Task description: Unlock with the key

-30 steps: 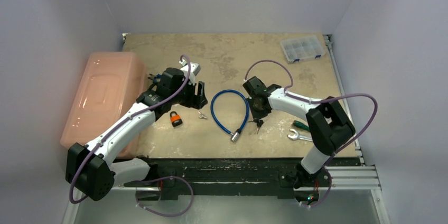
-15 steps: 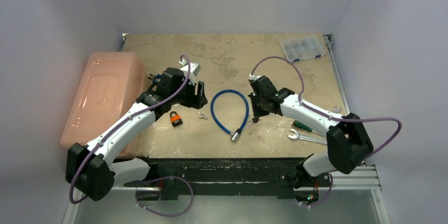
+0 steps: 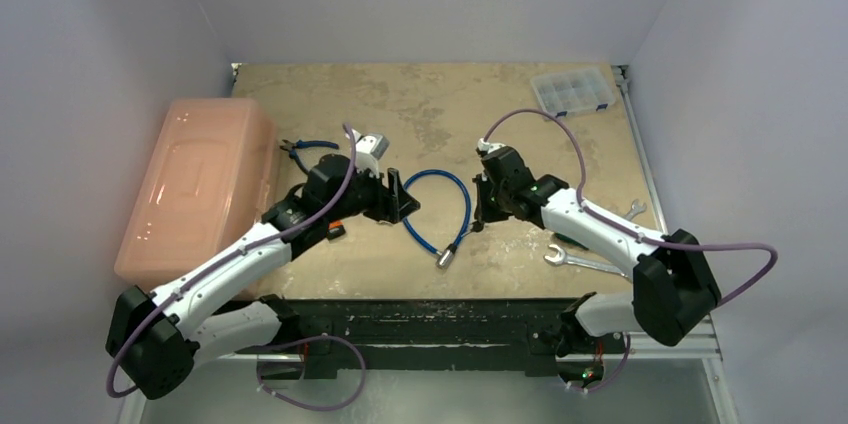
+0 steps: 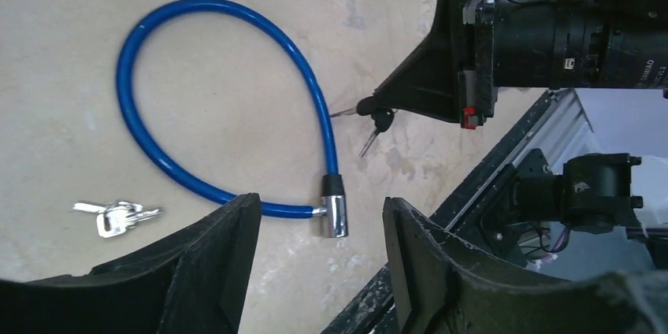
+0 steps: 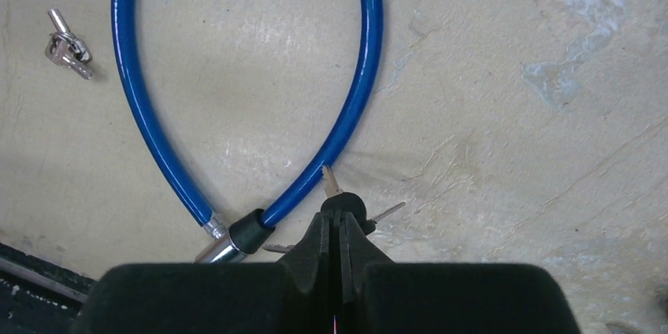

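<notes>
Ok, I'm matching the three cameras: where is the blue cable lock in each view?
Top external: blue cable lock at picture centre.
Left wrist: blue cable lock upper left, looping down to centre.
Right wrist: blue cable lock upper left, cut by the top edge.
Shared landmark: its silver lock end.

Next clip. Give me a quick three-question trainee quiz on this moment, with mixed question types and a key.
1. True or false: the right end effector is shut on a black-headed key.
2. Multiple choice: the blue cable lock is A) lying on the table with both ends joined at its barrel; B) hanging from the right end effector; C) inside the pink bin.
3. Fill in: the jaws of the left end effector are ____.
Key: 1 true; 2 A; 3 open.
</notes>
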Tool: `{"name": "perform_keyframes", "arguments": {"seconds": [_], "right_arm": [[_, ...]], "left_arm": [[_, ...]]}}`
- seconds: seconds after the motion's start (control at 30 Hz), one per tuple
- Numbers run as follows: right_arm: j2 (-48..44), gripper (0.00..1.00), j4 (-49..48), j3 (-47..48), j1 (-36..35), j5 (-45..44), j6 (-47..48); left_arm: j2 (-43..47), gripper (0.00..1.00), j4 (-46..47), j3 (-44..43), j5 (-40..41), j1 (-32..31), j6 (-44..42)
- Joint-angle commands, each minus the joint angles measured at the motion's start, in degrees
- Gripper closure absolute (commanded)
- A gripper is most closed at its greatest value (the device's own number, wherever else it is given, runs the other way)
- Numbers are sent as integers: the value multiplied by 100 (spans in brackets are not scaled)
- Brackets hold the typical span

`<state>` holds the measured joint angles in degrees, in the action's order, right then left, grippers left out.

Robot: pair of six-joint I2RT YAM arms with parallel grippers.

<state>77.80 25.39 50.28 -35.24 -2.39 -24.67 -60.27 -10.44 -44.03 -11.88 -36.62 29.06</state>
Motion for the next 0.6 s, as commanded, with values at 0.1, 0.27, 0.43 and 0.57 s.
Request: {"name": "perform_keyframes", "arguments": {"seconds": [0.1, 0.27, 0.43, 0.57], "right_arm": [[-467, 100, -116, -9, 5, 214, -170], [-809, 100, 114, 151, 7, 231, -188], [-1117, 100, 169, 226, 8, 231, -345], [-1263, 100, 131, 232, 5, 231, -483]], "left_arm": [[-208, 39, 1749, 582, 483, -776, 866], [-168, 38, 2364, 836, 672, -1054, 335], [-220, 38, 3123, 1029, -12, -1076, 375], [-444, 40, 3579, 1169, -264, -1105, 546]]}}
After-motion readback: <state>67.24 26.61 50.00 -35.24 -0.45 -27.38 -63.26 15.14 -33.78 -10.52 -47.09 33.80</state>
